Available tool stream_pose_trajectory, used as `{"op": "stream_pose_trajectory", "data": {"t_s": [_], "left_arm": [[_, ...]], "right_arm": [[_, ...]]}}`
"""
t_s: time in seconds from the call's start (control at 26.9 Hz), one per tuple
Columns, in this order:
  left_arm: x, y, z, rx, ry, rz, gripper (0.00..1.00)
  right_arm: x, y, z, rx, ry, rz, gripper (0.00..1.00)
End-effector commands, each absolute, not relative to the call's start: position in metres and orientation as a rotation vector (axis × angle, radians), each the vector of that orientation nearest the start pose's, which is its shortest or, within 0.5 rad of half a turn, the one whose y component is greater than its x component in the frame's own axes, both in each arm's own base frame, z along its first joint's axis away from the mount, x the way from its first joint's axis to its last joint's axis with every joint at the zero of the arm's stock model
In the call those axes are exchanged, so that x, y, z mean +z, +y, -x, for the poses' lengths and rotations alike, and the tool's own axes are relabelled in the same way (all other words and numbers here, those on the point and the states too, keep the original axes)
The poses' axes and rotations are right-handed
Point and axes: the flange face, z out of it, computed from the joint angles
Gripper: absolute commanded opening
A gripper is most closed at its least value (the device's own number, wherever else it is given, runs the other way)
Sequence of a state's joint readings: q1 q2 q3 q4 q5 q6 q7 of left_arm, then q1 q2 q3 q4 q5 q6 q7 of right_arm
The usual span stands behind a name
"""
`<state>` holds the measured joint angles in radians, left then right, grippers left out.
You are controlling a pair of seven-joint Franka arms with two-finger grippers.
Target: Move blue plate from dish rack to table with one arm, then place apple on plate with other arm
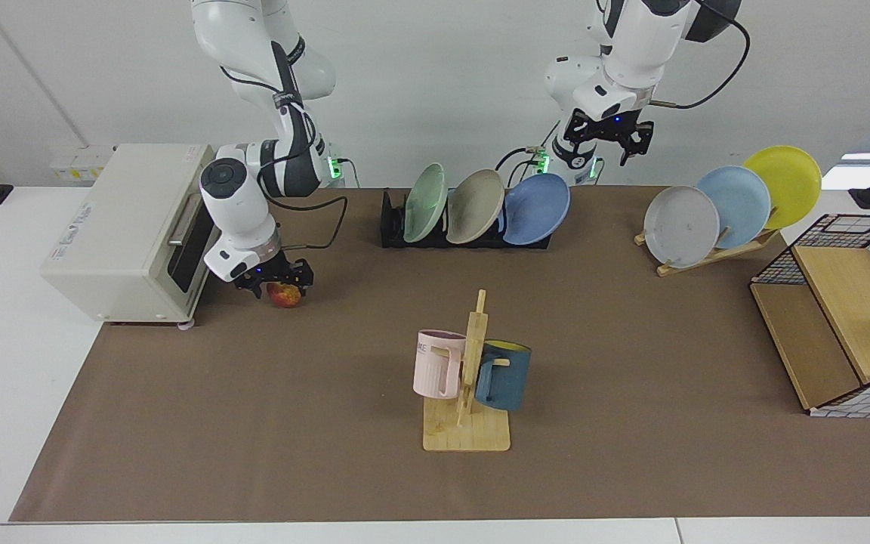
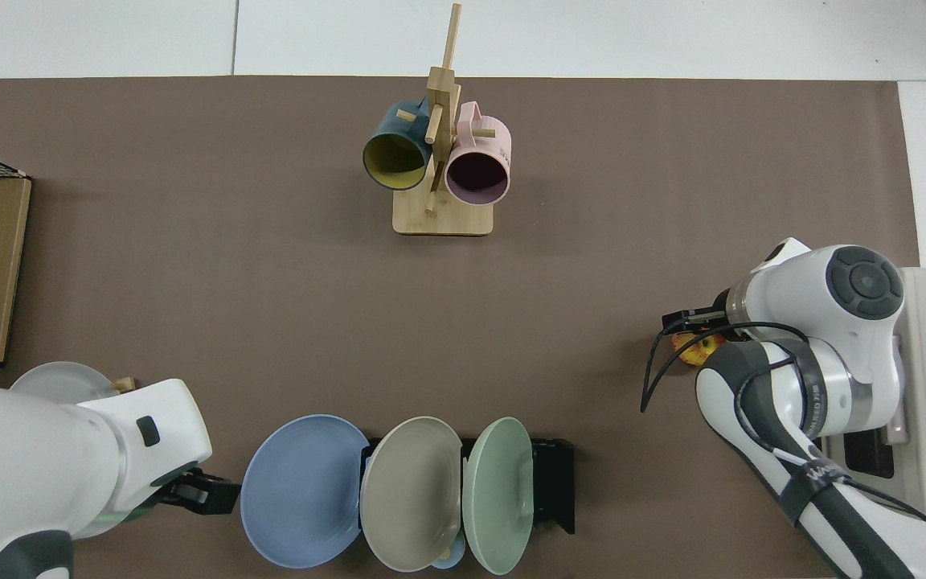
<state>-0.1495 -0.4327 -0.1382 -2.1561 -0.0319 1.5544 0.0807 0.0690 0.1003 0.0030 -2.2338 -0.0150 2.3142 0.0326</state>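
The blue plate [image 1: 537, 208] [image 2: 302, 490] leans in the end slot of the black dish rack [image 1: 390, 227] [image 2: 555, 482], beside a beige plate and a green plate. My left gripper [image 1: 607, 140] hangs open above and behind the blue plate; in the top view the left gripper [image 2: 206, 492] sits just off that plate's outer rim. The apple [image 1: 284, 295] [image 2: 692, 347] rests on the table's brown mat [image 1: 631, 378]. My right gripper [image 1: 282, 283] is lowered over the apple, open, with its fingers on either side and the top of the fruit hidden.
A white oven box [image 1: 121, 227] stands right beside the apple. A wooden mug stand [image 1: 469, 378] with a pink and a teal mug is mid-table. A slanted wooden stand [image 1: 707, 253] holds grey, pale blue and yellow plates. A wire-and-wood shelf [image 1: 835, 317] is beside it.
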Motion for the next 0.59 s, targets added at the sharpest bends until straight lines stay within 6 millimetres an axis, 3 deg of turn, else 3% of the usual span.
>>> {"op": "stream_pose_trajectory", "data": {"t_s": [0.0,0.33,0.41,0.56], "left_arm": [[0.550,-0.127,-0.375,0.239,0.494,3.070,1.00],[0.508,-0.142,-0.361,0.241,0.555,3.058,1.00],[0.503,-0.144,-0.358,0.209,0.564,3.064,1.00],[0.499,-0.138,-0.364,0.162,0.557,3.075,1.00]], "right_arm": [[0.311,0.031,-0.527,0.032,-0.146,3.171,1.00],[0.296,0.021,-0.527,0.067,-0.149,3.171,0.91],[0.293,0.021,-0.528,0.075,-0.145,3.170,0.86],[0.293,0.020,-0.529,0.075,-0.130,3.170,0.62]]}}
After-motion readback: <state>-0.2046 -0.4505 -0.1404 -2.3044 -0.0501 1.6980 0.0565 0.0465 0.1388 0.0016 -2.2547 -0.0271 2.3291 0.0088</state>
